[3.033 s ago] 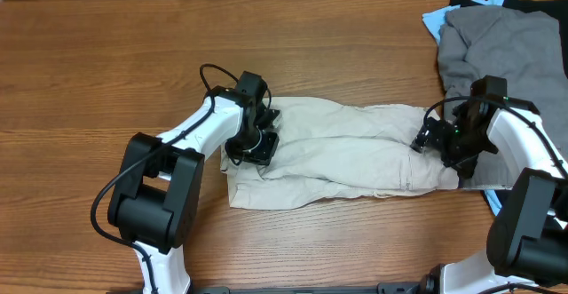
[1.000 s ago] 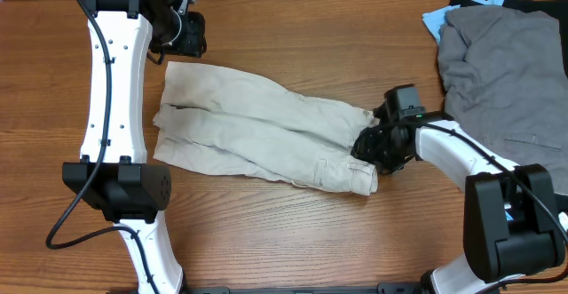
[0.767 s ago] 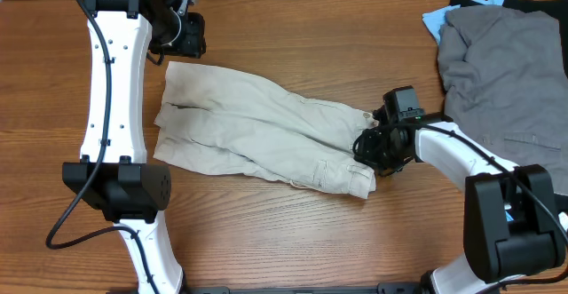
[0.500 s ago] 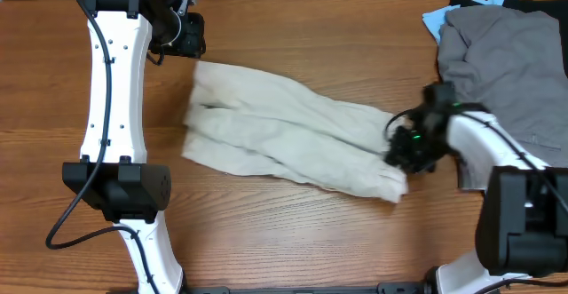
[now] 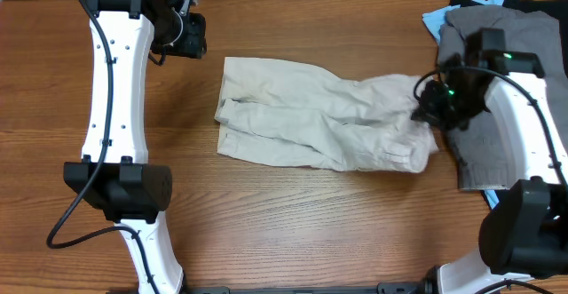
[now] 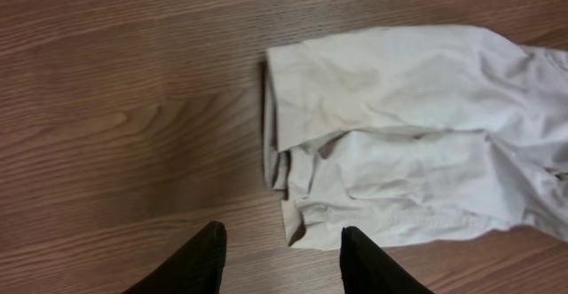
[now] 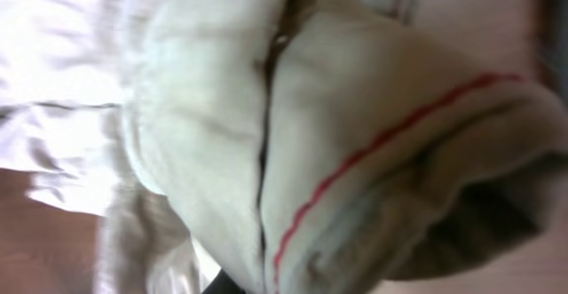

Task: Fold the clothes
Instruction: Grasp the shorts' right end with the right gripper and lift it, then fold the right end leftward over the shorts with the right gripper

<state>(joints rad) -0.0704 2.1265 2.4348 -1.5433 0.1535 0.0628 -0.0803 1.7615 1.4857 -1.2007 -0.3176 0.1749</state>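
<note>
The light beige shorts (image 5: 319, 125) lie crumpled and stretched across the middle of the table. My right gripper (image 5: 432, 107) is shut on their right end, beside the grey pile. In the right wrist view, beige cloth with a red stitch line (image 7: 373, 143) fills the frame and hides the fingers. My left gripper (image 5: 184, 34) hangs open and empty over bare wood at the far left, apart from the shorts. In the left wrist view, its dark fingertips (image 6: 206, 257) show at the bottom edge, with the shorts' left end (image 6: 399, 134) beyond them.
A pile of other clothes sits at the far right corner: grey shorts (image 5: 524, 45), a light-blue piece (image 5: 435, 19) and a black piece (image 5: 541, 1). The right arm reaches over the grey shorts. Bare wooden table (image 5: 293, 232) lies in front of the beige shorts.
The right gripper has closed on the shorts' end and dragged the shorts to the right and toward the back. Over the last second the left arm has stayed still.
</note>
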